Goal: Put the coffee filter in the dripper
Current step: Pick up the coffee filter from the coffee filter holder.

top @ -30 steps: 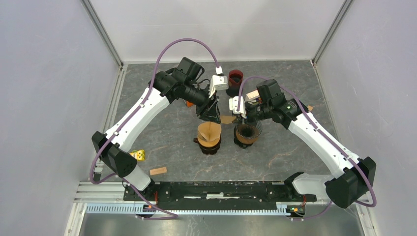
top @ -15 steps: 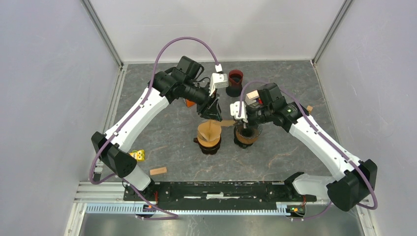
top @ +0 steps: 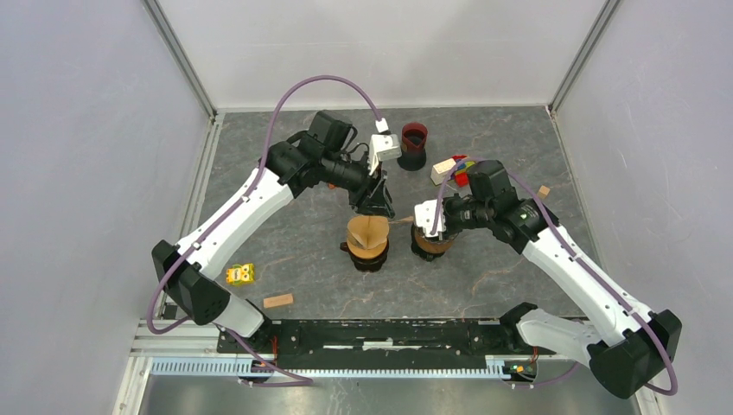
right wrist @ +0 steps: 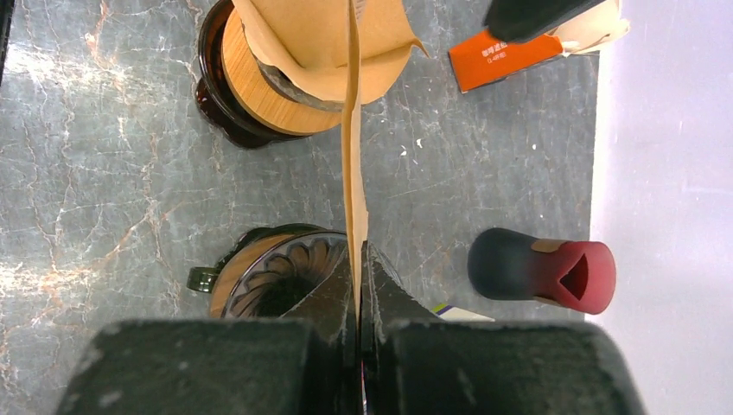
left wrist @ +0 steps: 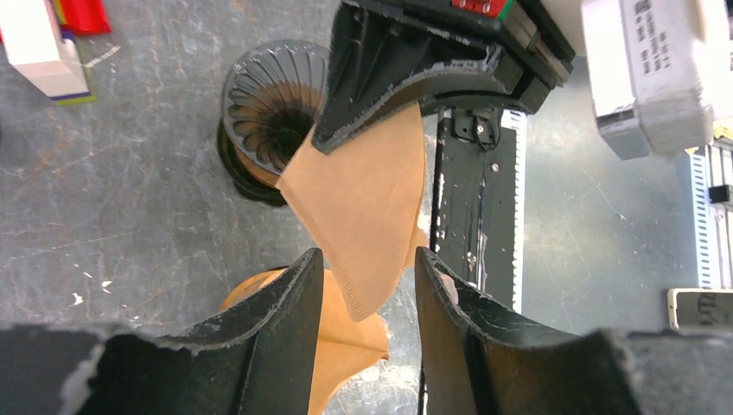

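My right gripper [right wrist: 359,246] is shut on a brown paper coffee filter [right wrist: 353,164], seen edge-on, and holds it just above the dark ribbed dripper [right wrist: 272,281]. In the left wrist view the filter [left wrist: 363,199] hangs from the right gripper's fingers, its tip between my left gripper's [left wrist: 363,258] open fingers without clear contact. The dripper [left wrist: 270,112] stands beyond. In the top view the left gripper [top: 376,206] hovers over the holder with a stack of filters [top: 367,238]; the right gripper [top: 422,222] is over the dripper [top: 434,246].
A dark red cup [top: 413,138] stands at the back. Coloured blocks [top: 454,166] lie behind the right arm. An orange box [right wrist: 506,59] lies near the holder. A yellow toy [top: 240,274] and a wooden block [top: 278,301] lie at the near left.
The right gripper has turned a little, staying over the dripper. The left gripper has hardly moved.
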